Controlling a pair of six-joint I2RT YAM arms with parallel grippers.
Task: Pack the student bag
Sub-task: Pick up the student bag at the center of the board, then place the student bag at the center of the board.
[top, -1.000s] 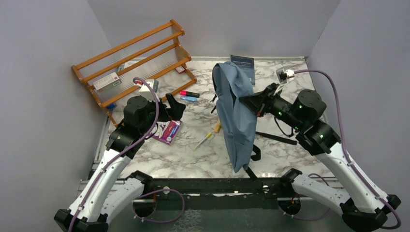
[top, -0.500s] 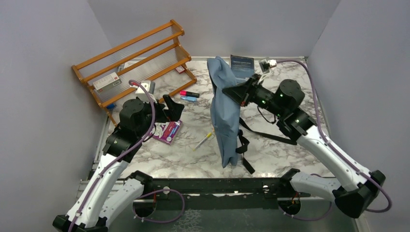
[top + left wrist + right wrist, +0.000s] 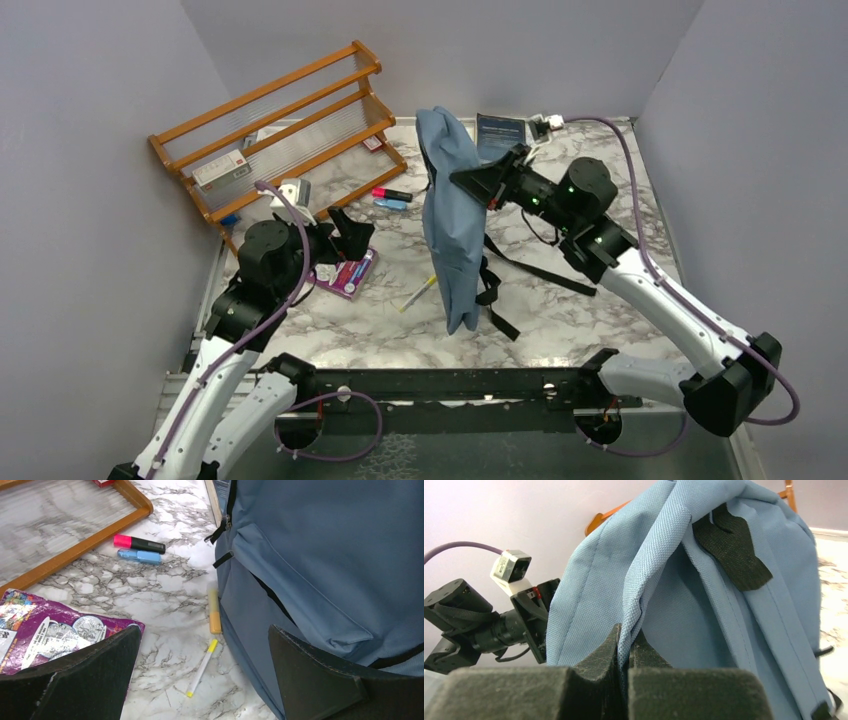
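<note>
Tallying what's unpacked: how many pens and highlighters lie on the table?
4: pink highlighter and blue highlighter by the rack, orange highlighter beside the bag, thin yellow-tipped pen near it. Bag may hide more.

The top view looks down from above and behind the arm bases, far enough back to take in the whole tabletop (image 3: 620, 330) up to its far edge. The left wrist view sits low over the tabletop's left half. It looks past the left gripper (image 3: 202, 635) toward the far right and sees the bag (image 3: 325, 555) from close by. It shares the pink pen (image 3: 137, 543), packet (image 3: 45, 635) and rack (image 3: 85, 547) with the top view. The right wrist view is pressed up against the bag behind the right gripper (image 3: 625, 640) and faces left, toward the left arm (image 3: 474, 620) and the rack.
</note>
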